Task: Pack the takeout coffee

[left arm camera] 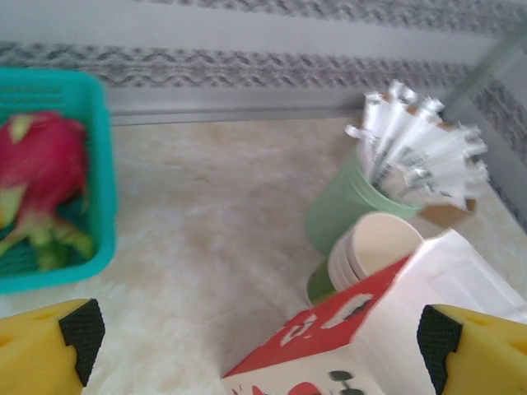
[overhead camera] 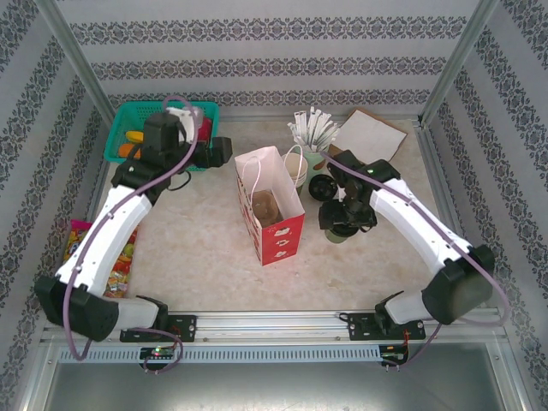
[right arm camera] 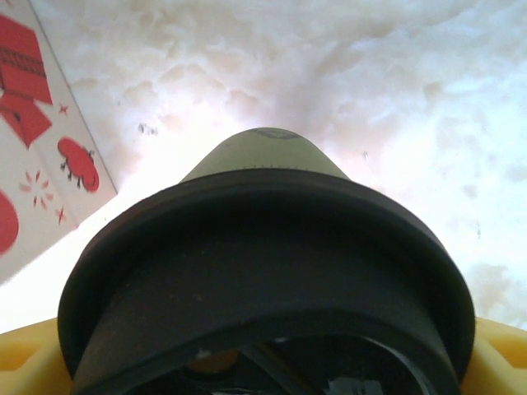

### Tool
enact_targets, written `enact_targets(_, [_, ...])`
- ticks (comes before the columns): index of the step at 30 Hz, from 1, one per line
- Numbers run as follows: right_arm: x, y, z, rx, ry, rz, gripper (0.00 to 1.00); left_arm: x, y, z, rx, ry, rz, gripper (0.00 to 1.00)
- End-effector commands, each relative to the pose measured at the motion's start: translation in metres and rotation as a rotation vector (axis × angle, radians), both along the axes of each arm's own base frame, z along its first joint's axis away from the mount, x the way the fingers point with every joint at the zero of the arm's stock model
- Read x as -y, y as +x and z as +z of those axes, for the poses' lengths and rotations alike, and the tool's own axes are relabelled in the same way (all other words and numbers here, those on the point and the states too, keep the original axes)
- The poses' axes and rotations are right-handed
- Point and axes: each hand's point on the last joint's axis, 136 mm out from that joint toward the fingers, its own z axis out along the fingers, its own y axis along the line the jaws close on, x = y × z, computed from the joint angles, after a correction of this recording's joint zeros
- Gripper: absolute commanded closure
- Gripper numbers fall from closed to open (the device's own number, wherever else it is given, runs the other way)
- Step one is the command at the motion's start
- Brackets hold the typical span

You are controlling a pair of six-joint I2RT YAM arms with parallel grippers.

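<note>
Right wrist: cup [right arm camera: 265,247] in end effector [right arm camera: 263,366]

We're looking into a robot test cell here, dressed up like a coffee counter. Patterned wallpaper panels [overhead camera: 257,34] box in three sides, held by bare aluminium posts [overhead camera: 67,47]. Two white arms, the left arm [overhead camera: 111,227] and the right arm [overhead camera: 411,223], are bolted to a metal rail [overhead camera: 274,325] at the near edge. The marble-look surface [overhead camera: 197,248] carries staged props. We've got a teal basket [overhead camera: 114,137] of fruit and a red-and-white paper bag [overhead camera: 282,244]. There's also a green cup of wrapped sticks [left arm camera: 346,206], a stack of lidless cups [left arm camera: 375,247] and the takeout coffee [right arm camera: 263,247].
</note>
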Motion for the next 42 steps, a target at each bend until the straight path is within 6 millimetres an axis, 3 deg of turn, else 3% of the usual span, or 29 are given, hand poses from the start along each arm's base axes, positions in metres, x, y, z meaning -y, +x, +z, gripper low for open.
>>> enact_targets(1, [0.009, -0.026, 0.022, -0.017, -0.008, 0.033, 0.24, 0.030, -0.010, -0.019, -0.081, 0.090, -0.276, 0.04])
enact_targets(6, [0.014, -0.040, 0.047, 0.026, 0.017, 0.029, 0.25, 0.051, 0.003, -0.027, -0.121, 0.153, -0.431, 0.08])
enact_targets(13, [0.019, -0.051, 0.062, 0.069, 0.035, 0.005, 0.27, 0.077, 0.010, -0.046, -0.166, 0.255, -0.582, 0.18])
enact_targets(20, [0.018, -0.062, 0.085, 0.095, 0.059, 0.017, 0.28, 0.092, 0.024, -0.052, -0.171, 0.260, -0.595, 0.67])
enact_targets(27, [0.007, -0.071, 0.119, 0.130, 0.085, 0.082, 0.29, 0.098, 0.012, -0.044, -0.174, 0.217, -0.571, 0.98])
enact_targets(36, [-0.021, -0.071, 0.162, 0.185, 0.121, 0.207, 0.30, 0.090, -0.011, -0.034, -0.204, 0.105, -0.396, 1.00])
enact_targets(42, [-0.039, -0.074, 0.189, 0.238, 0.143, 0.265, 0.30, 0.092, -0.030, -0.047, -0.267, 0.079, -0.366, 1.00])
